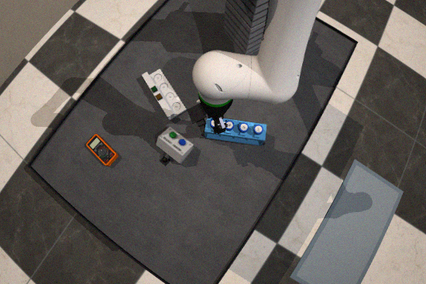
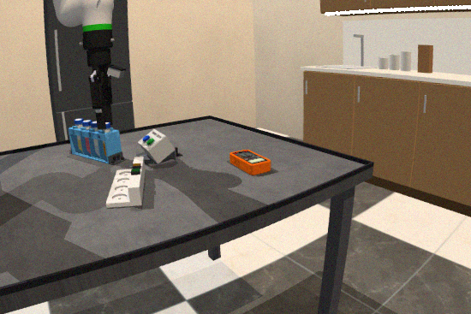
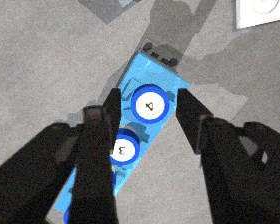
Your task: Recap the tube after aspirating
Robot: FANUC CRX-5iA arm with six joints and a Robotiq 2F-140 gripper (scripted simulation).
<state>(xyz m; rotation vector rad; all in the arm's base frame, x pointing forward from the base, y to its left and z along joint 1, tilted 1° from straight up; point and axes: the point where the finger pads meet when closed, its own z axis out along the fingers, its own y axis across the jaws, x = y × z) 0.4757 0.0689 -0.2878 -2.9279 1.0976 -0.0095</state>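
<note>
The blue decapping station (image 1: 235, 131) stands on the dark table and holds four tubes with blue-rimmed white caps. In the wrist view the cap of tube 4 (image 3: 150, 106) sits on its tube at the end of the station (image 3: 141, 135), with the cap of tube 3 (image 3: 122, 149) beside it. My gripper (image 3: 148, 102) points straight down over tube 4. Its two black fingers stand either side of that cap with a small gap on each side, so it is open and holds nothing. The gripper also shows in the top and exterior views (image 1: 218, 125) (image 2: 103, 119).
The white cap tray (image 1: 164, 94) lies left of the station; its nests look empty and both lamps are dark. The grey key housing (image 1: 175, 144) carries the green key (image 1: 173, 134) and the blue key (image 1: 182, 142), both unlit. An orange multimeter (image 1: 101, 149) lies further left.
</note>
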